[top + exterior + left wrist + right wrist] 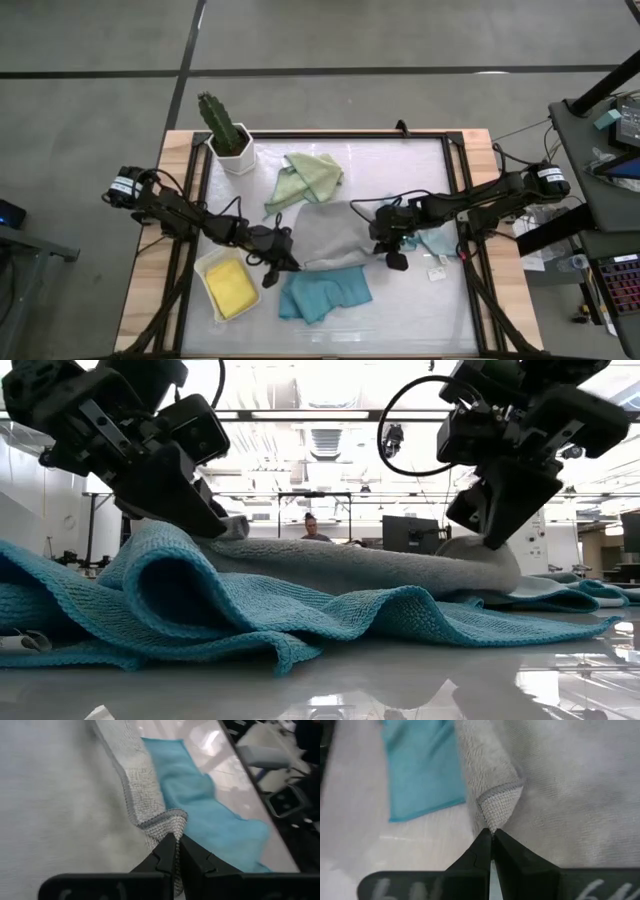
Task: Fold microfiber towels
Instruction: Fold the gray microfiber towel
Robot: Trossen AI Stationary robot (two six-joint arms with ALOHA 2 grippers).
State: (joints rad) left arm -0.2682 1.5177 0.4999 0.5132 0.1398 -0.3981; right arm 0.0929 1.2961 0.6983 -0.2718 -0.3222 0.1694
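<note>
Altogether 5 towels: 1 grey towel [335,232] in 2 pincers.

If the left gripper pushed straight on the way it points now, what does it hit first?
The left gripper is shut on a corner of the soft grey microfiber towel, so it would first push into that towel. The crumpled teal cloth lies just beside; depth there is unclear.

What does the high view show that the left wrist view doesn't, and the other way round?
Only the high view shows the yellow towel in the white tray, the sage green towel, the potted cactus and the right gripper. Only the left wrist view shows the left gripper shut on the grey towel corner. Both show grey and teal towel.
</note>
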